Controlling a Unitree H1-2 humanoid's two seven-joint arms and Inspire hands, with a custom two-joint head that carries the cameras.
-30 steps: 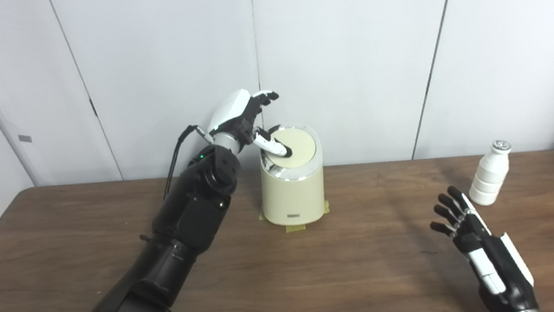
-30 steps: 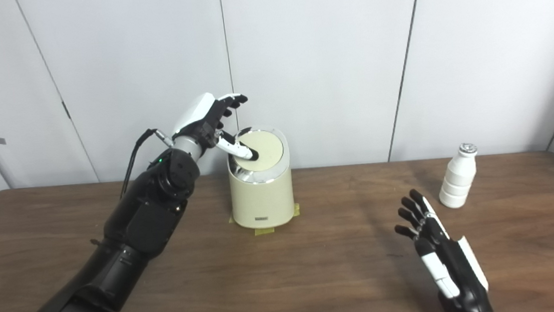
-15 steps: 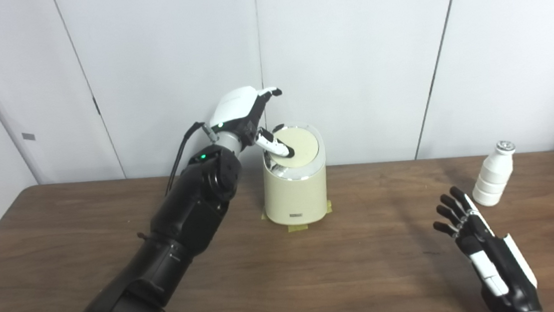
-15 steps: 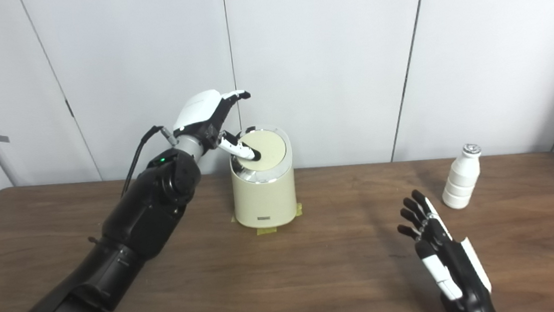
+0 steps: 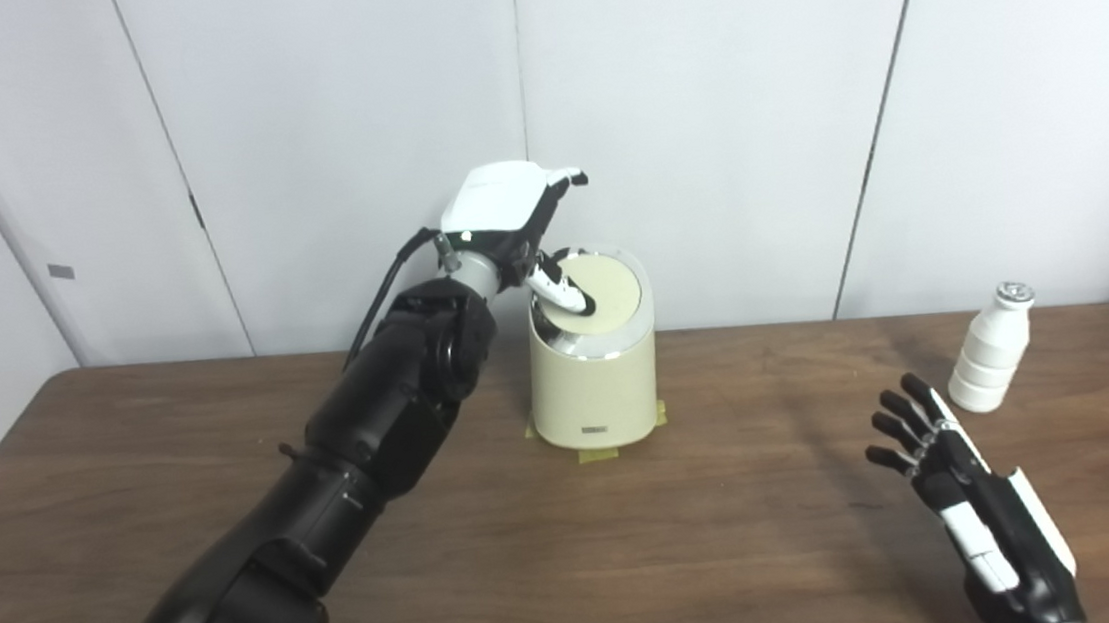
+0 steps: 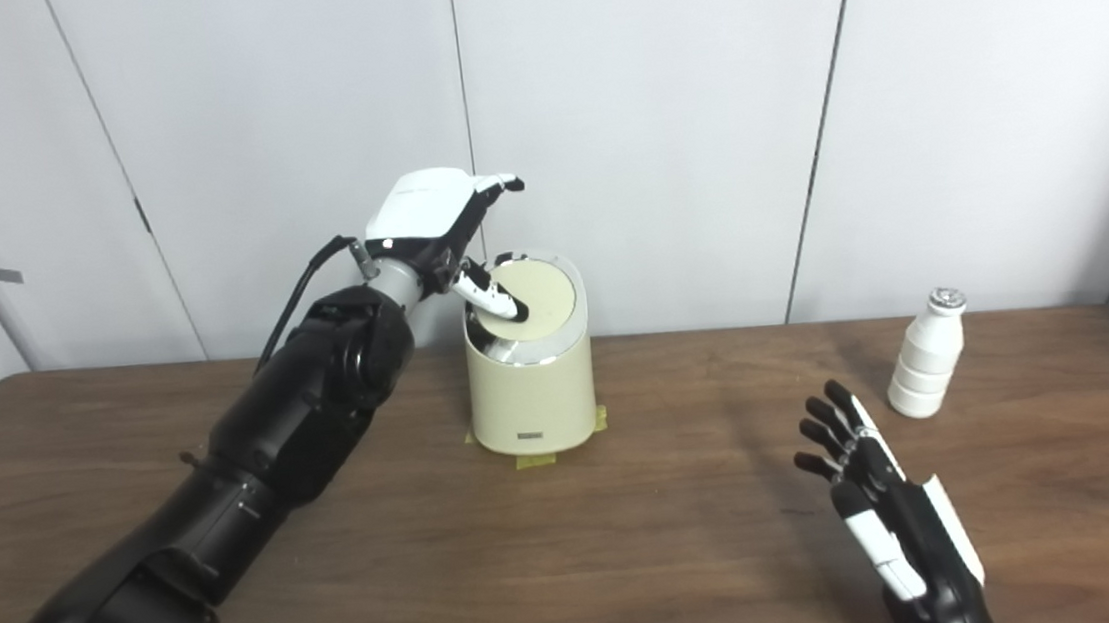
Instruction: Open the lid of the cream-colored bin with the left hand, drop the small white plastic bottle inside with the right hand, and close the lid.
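At the back of the bench (image 5: 636, 555), the left hand (image 5: 516, 216) is reaching over the cream-colored bin (image 5: 593, 373), its thumb (image 5: 563, 293) touching the lid (image 5: 593, 293), fingers spread and holding nothing. On the right, the small white bottle (image 5: 991, 350) is standing upright, near the right hand (image 5: 973, 506), which is hovering wide and empty.

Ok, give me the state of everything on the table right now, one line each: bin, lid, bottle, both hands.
cream-colored bin: upright on the table, yellow tape at its base.
lid: still down, not open.
small white plastic bottle: upright, capped, untouched at the far right.
left hand: over the bin, one finger pressing the lid, holding nothing.
right hand: open, fingers spread, short of the bottle.
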